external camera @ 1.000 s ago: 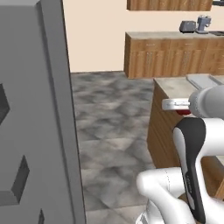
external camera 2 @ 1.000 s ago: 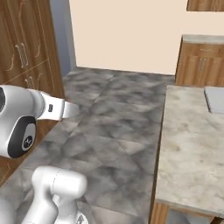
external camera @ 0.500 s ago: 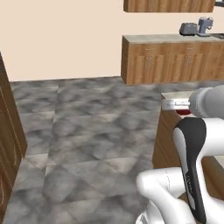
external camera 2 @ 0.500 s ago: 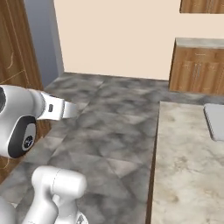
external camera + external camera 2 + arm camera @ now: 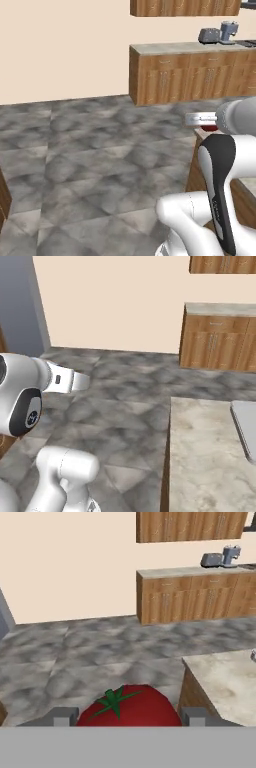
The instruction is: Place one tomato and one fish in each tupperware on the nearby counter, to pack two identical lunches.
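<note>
In the hand view a red tomato (image 5: 132, 709) with a green stalk sits between my two finger tips, and my gripper (image 5: 129, 716) is shut on it. From the left base view a sliver of the tomato (image 5: 210, 128) shows red under the hand. The gripper is held above the floor, just left of the near corner of the counter (image 5: 225, 679). The counter's marbled top (image 5: 200, 456) runs along the right of the right base view. A flat grey container (image 5: 245, 426) lies on it at the right edge; I cannot tell whether it is a tupperware. The fish is out of view.
Grey stone floor (image 5: 100, 150) spreads ahead and to the left. Wooden base cabinets (image 5: 190, 75) with a toaster (image 5: 209, 35) and a coffee machine (image 5: 229, 32) line the back wall. A tall grey appliance (image 5: 20, 306) stands at the far left.
The whole scene has slid left as the base turned: the grey appliance and most of the wooden cabinet left the left base view, and the counter came closer. The grip on the tomato is unchanged.
</note>
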You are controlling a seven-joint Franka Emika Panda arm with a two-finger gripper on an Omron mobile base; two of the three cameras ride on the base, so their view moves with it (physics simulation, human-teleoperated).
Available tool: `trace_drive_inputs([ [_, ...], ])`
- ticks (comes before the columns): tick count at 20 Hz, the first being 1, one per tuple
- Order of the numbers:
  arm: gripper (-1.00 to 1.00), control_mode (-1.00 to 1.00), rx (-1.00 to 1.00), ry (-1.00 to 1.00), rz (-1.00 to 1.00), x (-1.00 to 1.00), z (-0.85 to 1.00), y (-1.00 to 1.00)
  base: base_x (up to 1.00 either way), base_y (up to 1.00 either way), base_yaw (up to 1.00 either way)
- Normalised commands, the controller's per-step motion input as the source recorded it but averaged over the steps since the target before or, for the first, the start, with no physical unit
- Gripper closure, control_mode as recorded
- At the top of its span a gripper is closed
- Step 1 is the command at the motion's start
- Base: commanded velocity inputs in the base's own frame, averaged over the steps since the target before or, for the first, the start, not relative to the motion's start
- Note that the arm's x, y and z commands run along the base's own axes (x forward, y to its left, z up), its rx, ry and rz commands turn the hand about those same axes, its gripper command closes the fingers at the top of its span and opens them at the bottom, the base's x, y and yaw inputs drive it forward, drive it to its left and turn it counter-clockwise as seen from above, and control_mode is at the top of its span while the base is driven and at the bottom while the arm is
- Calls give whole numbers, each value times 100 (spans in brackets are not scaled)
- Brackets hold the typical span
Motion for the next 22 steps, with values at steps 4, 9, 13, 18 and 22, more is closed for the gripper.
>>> trace_drive_inputs([
  [4,100,100,0,0,0,0,0,0,100,0,-26],
  [9,100,100,0,0,0,0,0,0,97,1,-29],
  [13,100,100,0,0,0,0,0,0,75,0,-30],
  [18,100,100,0,0,0,0,0,0,38,0,-31],
  [22,100,100,0,0,0,0,0,0,14,4,-29],
])
